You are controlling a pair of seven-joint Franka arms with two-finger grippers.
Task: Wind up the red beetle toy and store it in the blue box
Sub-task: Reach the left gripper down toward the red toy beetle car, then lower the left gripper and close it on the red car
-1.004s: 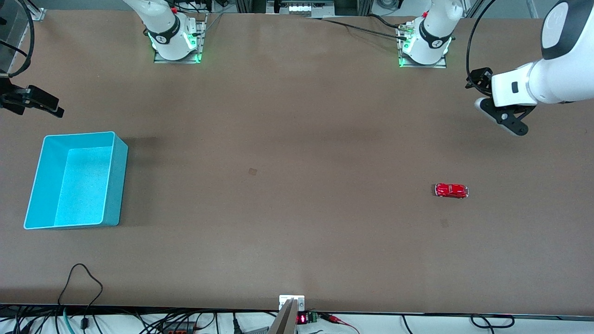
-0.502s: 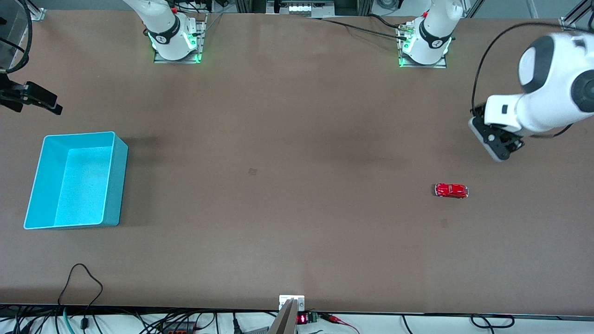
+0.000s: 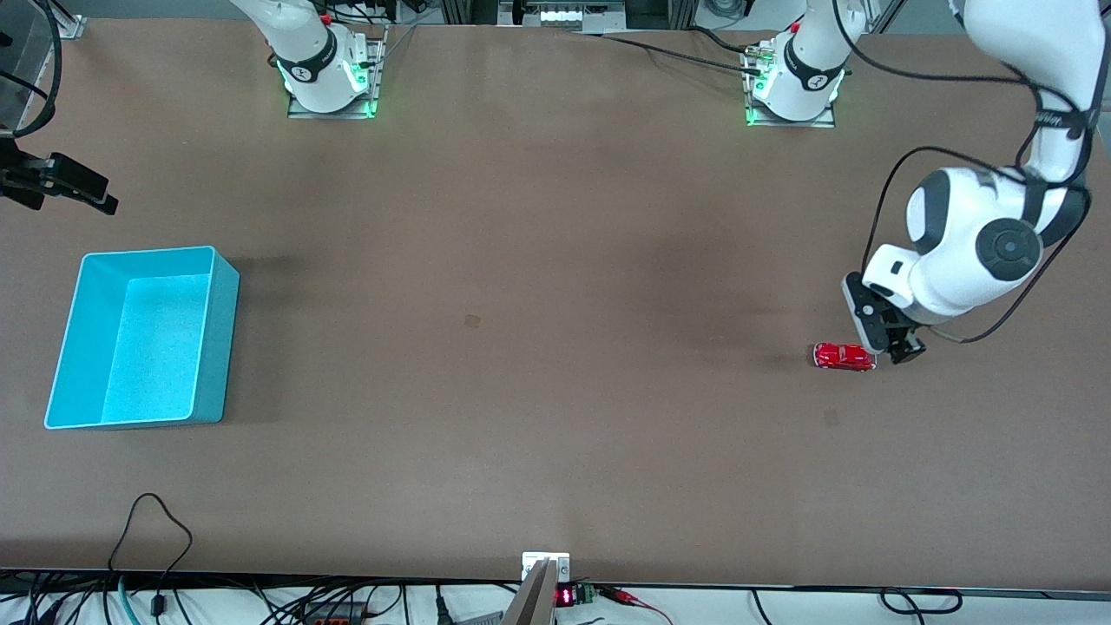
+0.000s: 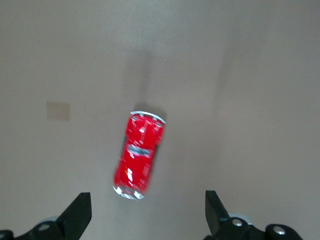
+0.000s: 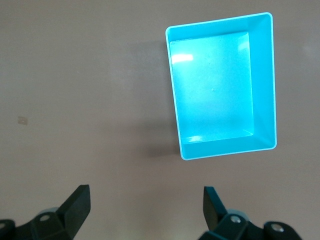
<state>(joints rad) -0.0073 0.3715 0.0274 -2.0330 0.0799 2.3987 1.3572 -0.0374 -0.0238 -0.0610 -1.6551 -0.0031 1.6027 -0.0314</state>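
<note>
Over at the right arm's end of the table sits the blue box (image 3: 143, 337), open side up and holding nothing, its pale speckled floor bare; that suits its job as the place where the toy should finish. The right gripper (image 3: 61, 182) hangs in the air just off the box's edge farthest from the front camera, and the right wrist view shows its fingers (image 5: 75, 205) spread wide with nothing between them, looking down on the box (image 5: 222, 85). That arm appears to be waiting. Most of the brown table (image 3: 521, 260) between the box and the toy is bare, so the two are well apart. Toward the left arm's end lies the red beetle toy (image 3: 844, 357), on its wheels, lengthwise along the table. The left gripper (image 3: 885, 334) is still well above the table, coming down toward the toy, and does not seem to touch it. In the left wrist view its fingers (image 4: 77, 212) stand wide open and empty, with the toy (image 4: 139, 155) lying between and just ahead of them, roughly along their gap. That stance likely sets up a grip across the toy's sides, so winding has probably not yet begun.
</note>
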